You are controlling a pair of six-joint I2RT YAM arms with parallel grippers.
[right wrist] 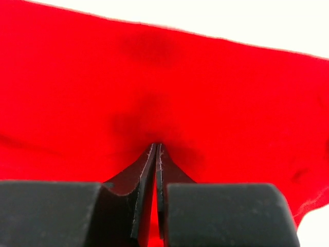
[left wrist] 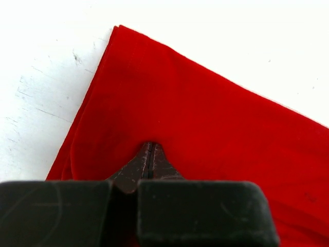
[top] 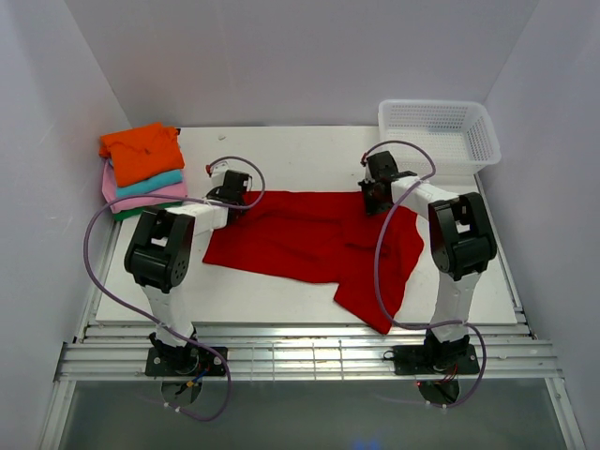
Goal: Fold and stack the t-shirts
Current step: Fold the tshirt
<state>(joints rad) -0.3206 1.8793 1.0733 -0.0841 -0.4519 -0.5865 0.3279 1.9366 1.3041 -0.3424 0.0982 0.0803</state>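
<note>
**Far left of the counter.** A stack of folded t-shirts (top: 142,178) lay at the far-left corner of the counter (top: 291,150). An orange t-shirt (top: 141,150) was on top, with teal (top: 152,182), pink (top: 141,195) and dark green (top: 129,214) layers below it. The stack was apart from both arms.

**Left end effector.** The left end effector (top: 234,200) was at the far-left corner of the red t-shirt (top: 300,244), just right of the stack. In the left wrist view its fingertips (left wrist: 149,154) were pressed together with the red cloth puckered around them, pinching the fabric. The cloth's corner pointed away from the fingertips. To the left, the edge of the cloth showed more than one layer, with bare counter beyond it.

**Red t-shirt.** The garment lay spread on the middle of the counter, between the two arms. Its far edge ran from one end effector to the other. At the right, part of it reached toward the near edge of the counter.

**Right end effector.** The right end effector (top: 373,197) was at the far-right part of the red t-shirt. In the right wrist view its fingers (right wrist: 146,170) were pressed together and red cloth was visible between them, so it was pinching the fabric. Cloth filled most of that view, with a strip of counter beyond its far edge.

**Far right.** A white mesh basket (top: 439,131) stood at the far-right corner, apart from the red t-shirt.
</note>
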